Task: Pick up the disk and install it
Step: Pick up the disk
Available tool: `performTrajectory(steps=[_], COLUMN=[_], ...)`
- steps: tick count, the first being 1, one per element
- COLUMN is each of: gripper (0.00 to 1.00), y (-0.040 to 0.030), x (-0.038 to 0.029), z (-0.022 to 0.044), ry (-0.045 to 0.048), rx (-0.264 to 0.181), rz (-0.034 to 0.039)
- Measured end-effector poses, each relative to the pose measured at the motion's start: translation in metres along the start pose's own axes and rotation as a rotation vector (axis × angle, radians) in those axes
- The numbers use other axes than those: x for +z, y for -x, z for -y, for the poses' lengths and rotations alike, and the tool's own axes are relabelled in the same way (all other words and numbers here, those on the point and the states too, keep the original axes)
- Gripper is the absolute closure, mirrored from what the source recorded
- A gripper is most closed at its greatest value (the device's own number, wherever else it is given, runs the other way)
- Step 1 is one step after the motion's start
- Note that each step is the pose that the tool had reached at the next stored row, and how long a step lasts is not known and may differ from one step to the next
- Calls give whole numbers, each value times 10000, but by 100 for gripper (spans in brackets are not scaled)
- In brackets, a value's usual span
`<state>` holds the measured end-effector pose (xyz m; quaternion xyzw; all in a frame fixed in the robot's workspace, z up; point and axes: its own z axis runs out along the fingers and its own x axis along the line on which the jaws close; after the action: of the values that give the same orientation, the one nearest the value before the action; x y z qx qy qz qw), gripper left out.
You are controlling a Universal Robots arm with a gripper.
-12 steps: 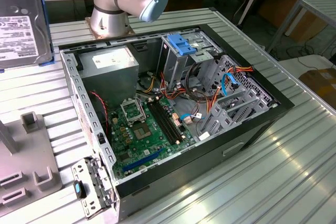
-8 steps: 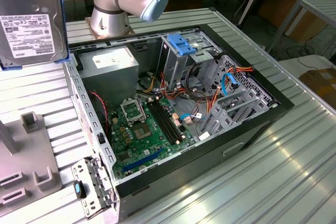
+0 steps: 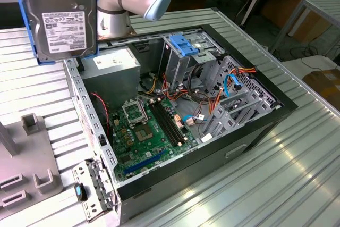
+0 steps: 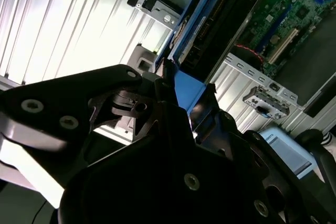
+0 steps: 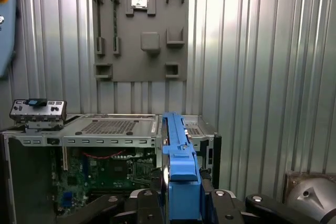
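Within the claw's [image 5: 181, 199] clamped grip, the disk [image 5: 177, 150] hangs clear of the case [image 3: 223, 155]; it should meet the drive cage [image 3: 183, 62] squarely.

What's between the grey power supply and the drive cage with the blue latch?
In the exterior view, coloured wires run through the gap between power supply and drive cage.

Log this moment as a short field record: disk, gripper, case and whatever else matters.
disk: dark drive with blue rails, held in the air, outside the case
gripper: shut on the disk's blue rail
case: open, motherboard exposed
drive cage: grey, blue latch on top, inside the case
fixture plate: grey, on the ribbed table beside the case
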<state>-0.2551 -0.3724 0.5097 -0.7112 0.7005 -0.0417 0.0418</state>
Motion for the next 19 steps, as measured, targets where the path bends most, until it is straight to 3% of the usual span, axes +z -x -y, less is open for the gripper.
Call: performTrajectory(steps=[10, 13, 16, 17, 18, 19], gripper=[64, 64, 64, 64, 64, 64], y=[-8, -11, -15, -16, -18, -20], x=[62, 85, 111, 126, 135, 151], z=[523, 713, 937, 1058, 1130, 1267], ry=[0, 0, 0, 0, -1, 0], rx=[-2, -2, -1, -2, 0, 0], rz=[0, 0, 0, 1, 1, 1])
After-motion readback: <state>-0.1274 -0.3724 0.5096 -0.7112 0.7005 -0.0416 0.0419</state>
